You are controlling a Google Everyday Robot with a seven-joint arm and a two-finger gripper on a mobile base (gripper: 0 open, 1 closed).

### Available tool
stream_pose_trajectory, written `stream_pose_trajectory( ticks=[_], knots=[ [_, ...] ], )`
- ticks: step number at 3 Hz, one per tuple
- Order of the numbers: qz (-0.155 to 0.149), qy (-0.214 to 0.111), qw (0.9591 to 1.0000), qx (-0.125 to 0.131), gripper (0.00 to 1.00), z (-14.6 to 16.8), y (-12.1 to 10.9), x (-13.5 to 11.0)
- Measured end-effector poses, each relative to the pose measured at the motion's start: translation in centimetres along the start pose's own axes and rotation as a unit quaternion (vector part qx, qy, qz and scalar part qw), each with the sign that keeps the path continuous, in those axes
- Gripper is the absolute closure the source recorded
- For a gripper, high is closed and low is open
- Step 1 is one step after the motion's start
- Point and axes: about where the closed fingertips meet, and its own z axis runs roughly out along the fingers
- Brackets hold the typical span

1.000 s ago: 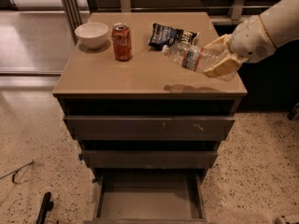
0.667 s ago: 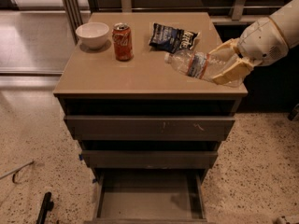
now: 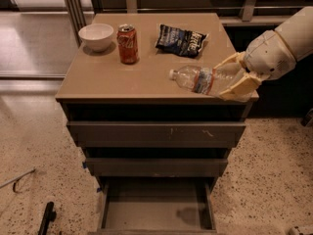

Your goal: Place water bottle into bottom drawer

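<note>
The water bottle [image 3: 200, 79], clear crinkled plastic with a pale label band and white cap, is held lying sideways above the front right of the cabinet top, cap pointing left. My gripper [image 3: 234, 78] comes in from the right and is shut on the bottle's base end, its tan fingers [image 3: 239, 88] above and below it. The bottom drawer [image 3: 157, 213] is pulled open at the foot of the cabinet, showing a flat grey floor with nothing in it.
On the cabinet top [image 3: 122, 77] stand a white bowl [image 3: 96, 36], an orange-red soda can [image 3: 128, 44] and a dark chip bag [image 3: 181, 39]. Two wider closed drawers [image 3: 156, 133] sit above the open one. A black object [image 3: 47, 217] lies on the speckled floor at left.
My gripper has carried the water bottle forward and down toward the cabinet's front right edge. The bottle now lies more level. Nothing else has moved.
</note>
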Motion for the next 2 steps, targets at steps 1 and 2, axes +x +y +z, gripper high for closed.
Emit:
stream_pose_trajectory(
  ticks=[1, 2],
  knots=[
    [-0.009, 0.003, 1.0000, -0.002, 1.00, 3.5, 1.7, 1.5],
    [-0.009, 0.009, 0.9994, -0.034, 1.00, 9.2, 4.3, 5.3]
  ],
)
